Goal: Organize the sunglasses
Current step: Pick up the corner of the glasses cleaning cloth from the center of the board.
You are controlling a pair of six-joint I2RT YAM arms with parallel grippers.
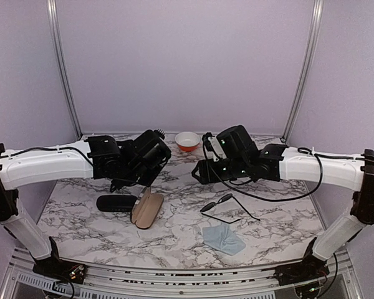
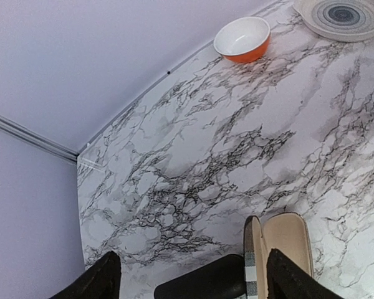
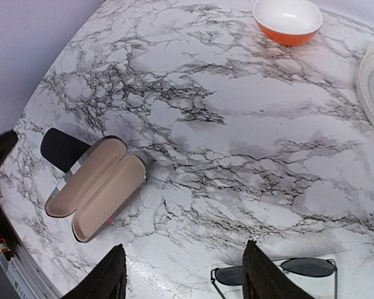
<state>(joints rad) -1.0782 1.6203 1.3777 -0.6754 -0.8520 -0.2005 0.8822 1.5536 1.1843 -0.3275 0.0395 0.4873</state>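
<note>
The sunglasses (image 1: 226, 206) lie on the marble table right of centre, thin black wire frame, temple arms unfolded. In the right wrist view the sunglasses (image 3: 305, 268) sit just beside my right finger. My right gripper (image 3: 184, 277) hovers above the table, open, nothing between its fingers; from above the right gripper (image 1: 198, 172) hangs left of the sunglasses. An open case (image 1: 146, 208) with tan lining lies at centre left, a glossy black case (image 1: 115, 202) touching its left side. My left gripper (image 2: 196, 280) is open above both cases and holds nothing.
An orange bowl (image 1: 187, 141) stands at the back centre. A grey ringed plate (image 2: 343, 15) lies to its right. A blue cloth (image 1: 223, 238) rests near the front edge, below the sunglasses. Purple walls close in the back and sides.
</note>
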